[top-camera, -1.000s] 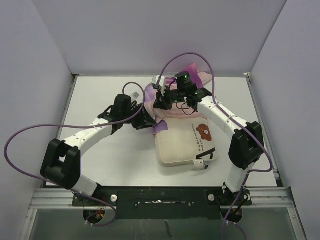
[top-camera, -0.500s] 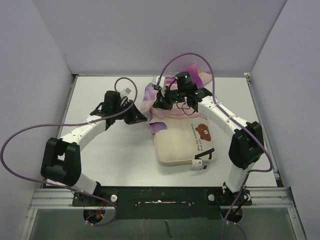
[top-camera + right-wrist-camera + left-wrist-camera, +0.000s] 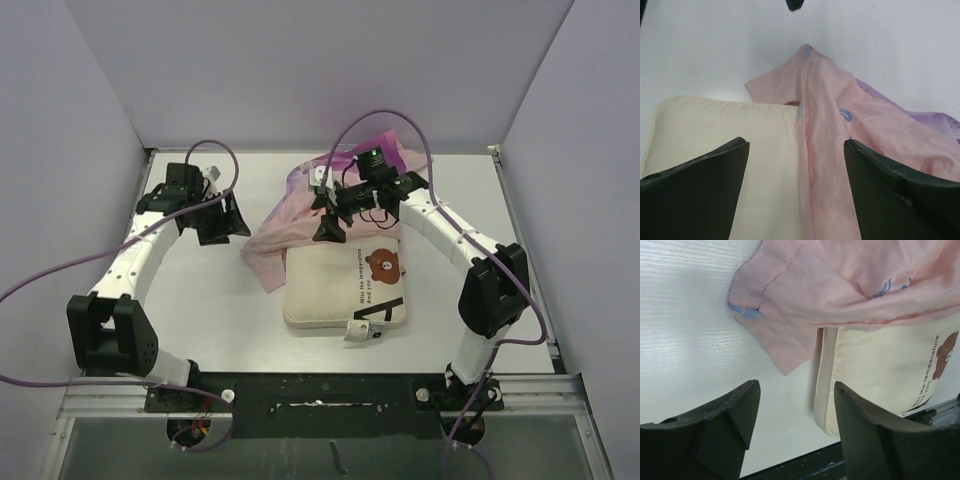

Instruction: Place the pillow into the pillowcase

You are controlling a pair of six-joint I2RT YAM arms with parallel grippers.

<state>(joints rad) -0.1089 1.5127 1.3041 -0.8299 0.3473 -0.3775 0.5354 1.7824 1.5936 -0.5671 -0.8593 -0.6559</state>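
Pincers: left gripper [image 3: 796,390] and right gripper [image 3: 796,145] both gape, holding nothing. Status: pillow [image 3: 340,285] lies flat near table [image 3: 200,300] centre, almost wholly bare; pillowcase [image 3: 285,225], bunched at its 11 o'clock, drapes only the far edge. Whether any corner sits inside, cannot tell. Insertion mostly left.

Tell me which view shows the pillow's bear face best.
The top external view: the whole bear face shows on the pillow. The left wrist view cuts it at the frame edge. The right wrist view shows only plain cream fabric.
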